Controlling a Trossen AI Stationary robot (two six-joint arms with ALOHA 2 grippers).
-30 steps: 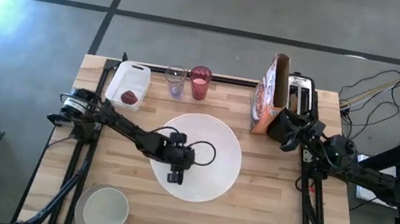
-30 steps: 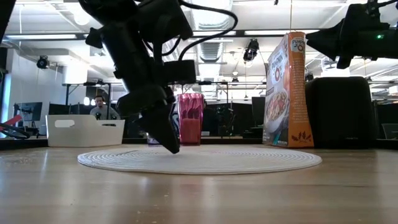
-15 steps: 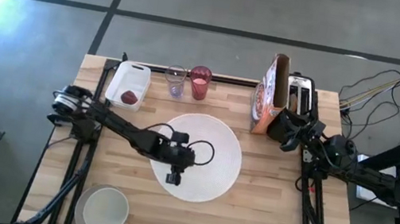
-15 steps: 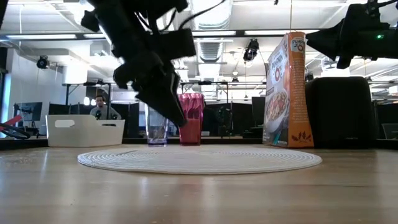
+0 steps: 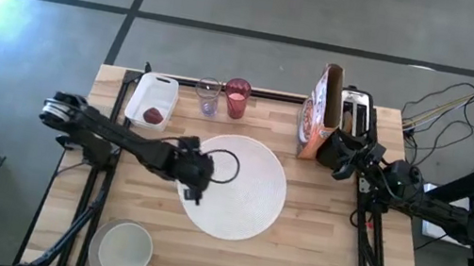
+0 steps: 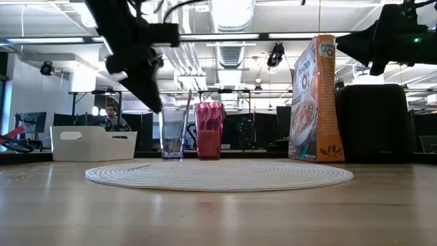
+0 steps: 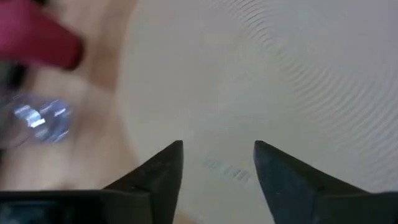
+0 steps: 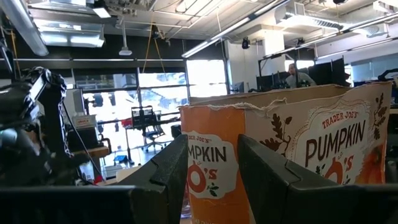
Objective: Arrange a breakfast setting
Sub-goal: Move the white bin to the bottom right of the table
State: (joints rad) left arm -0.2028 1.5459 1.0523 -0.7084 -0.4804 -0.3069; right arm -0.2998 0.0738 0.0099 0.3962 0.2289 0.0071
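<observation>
Two grippers are in view. We see the left gripper [image 5: 194,190], fingers parted and holding nothing, raised above the left edge of the round white ribbed placemat [image 5: 246,197]. The pink-red tumbler [image 5: 237,99] stands beyond the mat, beside a clear glass [image 5: 207,96]. The right gripper [image 5: 330,148], fingers parted and empty, waits beside the cereal box [image 5: 318,113].

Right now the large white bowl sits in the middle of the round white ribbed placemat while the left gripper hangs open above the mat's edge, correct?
Not quite. The high view shows the large white bowl off the round white ribbed placemat, near the table's front-left corner. The left gripper does hang open above the mat's edge.
</observation>
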